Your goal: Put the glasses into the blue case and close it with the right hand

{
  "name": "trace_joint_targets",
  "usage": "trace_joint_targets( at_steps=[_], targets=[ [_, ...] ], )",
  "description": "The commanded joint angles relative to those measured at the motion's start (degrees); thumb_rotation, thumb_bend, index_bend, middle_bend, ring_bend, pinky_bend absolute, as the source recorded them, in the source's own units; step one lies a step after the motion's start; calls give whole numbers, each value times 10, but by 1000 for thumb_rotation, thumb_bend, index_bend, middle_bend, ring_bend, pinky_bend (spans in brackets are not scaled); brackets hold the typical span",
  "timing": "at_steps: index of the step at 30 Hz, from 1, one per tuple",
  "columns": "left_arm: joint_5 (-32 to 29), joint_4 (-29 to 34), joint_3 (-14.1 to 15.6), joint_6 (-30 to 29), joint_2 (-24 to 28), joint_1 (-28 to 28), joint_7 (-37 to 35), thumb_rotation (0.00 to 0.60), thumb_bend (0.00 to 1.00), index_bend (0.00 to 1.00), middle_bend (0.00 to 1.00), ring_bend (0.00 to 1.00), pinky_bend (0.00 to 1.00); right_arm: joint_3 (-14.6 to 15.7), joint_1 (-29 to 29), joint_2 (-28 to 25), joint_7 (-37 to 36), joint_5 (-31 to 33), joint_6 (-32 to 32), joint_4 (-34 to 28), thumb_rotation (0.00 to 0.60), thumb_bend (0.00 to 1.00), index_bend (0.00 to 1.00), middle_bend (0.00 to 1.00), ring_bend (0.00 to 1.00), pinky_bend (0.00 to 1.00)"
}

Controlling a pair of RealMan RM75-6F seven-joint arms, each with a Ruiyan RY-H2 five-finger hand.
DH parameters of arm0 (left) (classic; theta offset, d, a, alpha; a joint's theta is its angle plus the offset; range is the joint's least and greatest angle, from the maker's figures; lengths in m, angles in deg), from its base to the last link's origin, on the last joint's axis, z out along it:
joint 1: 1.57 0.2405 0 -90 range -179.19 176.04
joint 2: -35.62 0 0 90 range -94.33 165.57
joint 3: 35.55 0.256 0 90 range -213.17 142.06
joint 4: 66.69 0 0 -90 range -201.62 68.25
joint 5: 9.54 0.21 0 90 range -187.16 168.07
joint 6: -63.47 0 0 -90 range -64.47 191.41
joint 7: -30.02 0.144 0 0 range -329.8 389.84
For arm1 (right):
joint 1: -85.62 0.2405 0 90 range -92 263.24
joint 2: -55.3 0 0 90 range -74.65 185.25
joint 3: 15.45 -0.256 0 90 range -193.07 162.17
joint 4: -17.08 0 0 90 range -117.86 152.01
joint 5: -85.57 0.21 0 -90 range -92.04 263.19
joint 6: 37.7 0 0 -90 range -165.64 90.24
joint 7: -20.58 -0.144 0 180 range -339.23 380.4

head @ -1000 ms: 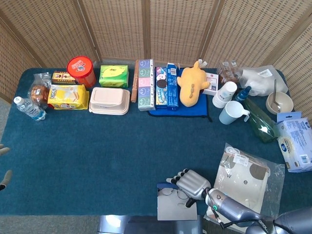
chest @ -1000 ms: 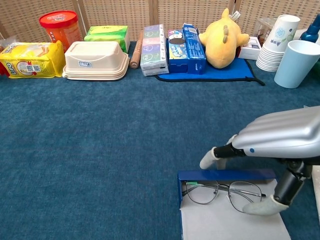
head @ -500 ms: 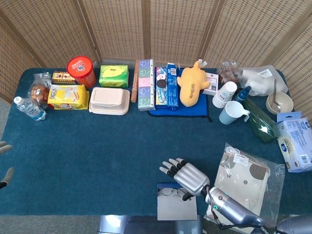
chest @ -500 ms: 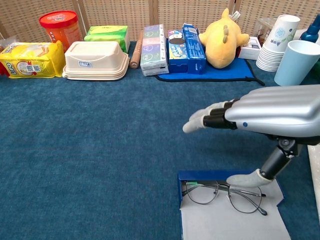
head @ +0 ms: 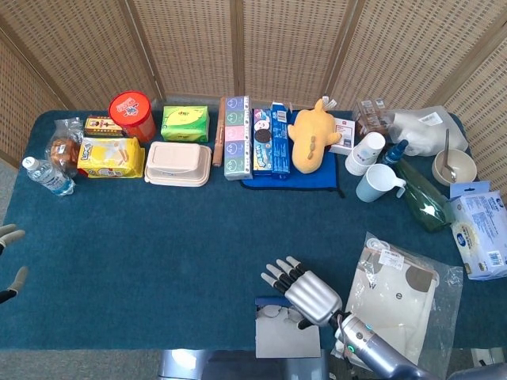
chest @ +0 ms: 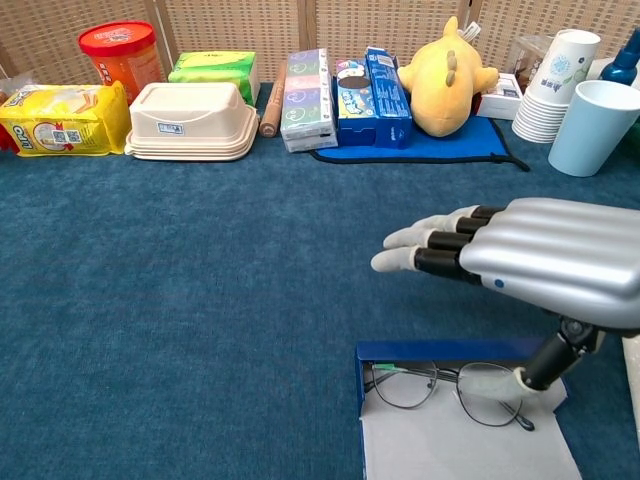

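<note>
Placement step looks done: glasses (chest: 448,385) lie in the open blue case (chest: 452,351) at the near edge of the counter (chest: 200,300), lenses down on the pale lining, nothing gripping them. Right hand (chest: 520,258) hovers above the case, fingers spread wide and stretched out flat toward the far left, empty; the thumb tip (chest: 495,380) hangs down just at or on the right lens, contact not clear from the chest view. Left hand (head: 9,261) shows only as fingertips at the left frame edge, well apart from the work; whether it is spread or curled I cannot tell. Step in hand, as I judge it: closing the case. The next move calls for lifting the thumb clear of the frame, finding the lid flap (which part of the case is the lid is hard to make out here) and folding it over without dragging the glasses. Glasses' long axis runs left to right, parallel to the counter's near edge and the case's blue back wall; right temple tip pokes toward the near right.
</note>
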Motion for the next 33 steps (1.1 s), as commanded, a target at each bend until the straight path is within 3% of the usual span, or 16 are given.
trace_joint_targets(
  at_steps=[1, 17, 33],
  targets=[
    [0, -1, -2, 0, 0, -2, -2, 600, 356, 214, 204, 169, 214, -2, -11, 11, 14, -10, 3, 10, 317, 280, 0, 0, 0, 124],
    [1, -1, -7, -18, 8, 1, -9, 600, 356, 213, 204, 169, 214, -12, -43, 46, 45, -41, -21, 54, 316, 260, 0, 0, 0, 122],
    [1, -6, -7, -30, 11, 7, -15, 600, 355, 202, 205, 169, 214, -27, -50, 69, 9, -105, -43, 141, 318, 260, 0, 0, 0, 117]
  ],
)
